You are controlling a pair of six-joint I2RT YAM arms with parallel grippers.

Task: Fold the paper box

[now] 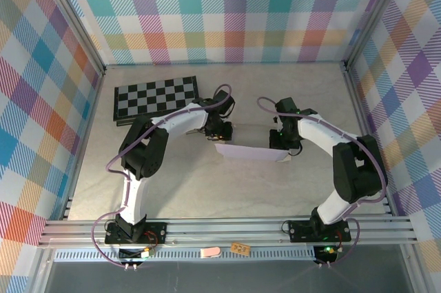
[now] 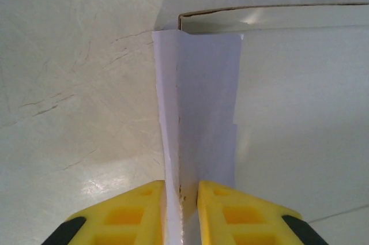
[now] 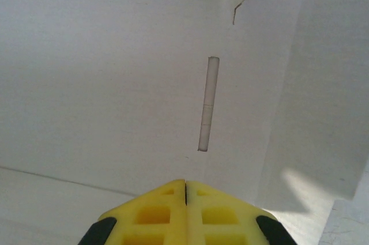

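With an upright lavender flap (image 2: 199, 112) between its yellow fingers (image 2: 138, 213), the left claw (image 2: 182, 200) is slightly open around the thin card standing on edge. The fingers sit low on the flap, presumably so the fold can be creased against the panel beside it. That flap belongs to the paper box (image 1: 248, 151), which lies partly formed on the bench (image 1: 186, 183) in the middle of the workspace, between the two arms. Its cream-white inside spreads out to the right of the flap, and a brown-edged wall rises at the far end. Over at the box's other end, the right claw (image 3: 185, 196) has its fingers pressed together. I see nothing between them, though a sliver of card caught there would be hard to make out. Just ahead of it runs a narrow cut slot (image 3: 207, 104) in the pale card, with a creased panel beyond, so this arm looks placed to steady or push that end while its partner works the flap. My guess is that the side flap is being stood up for tucking and most of the folding is not yet done. Well behind the left arm, a checkerboard (image 1: 157, 96) lies flat, out of the way.
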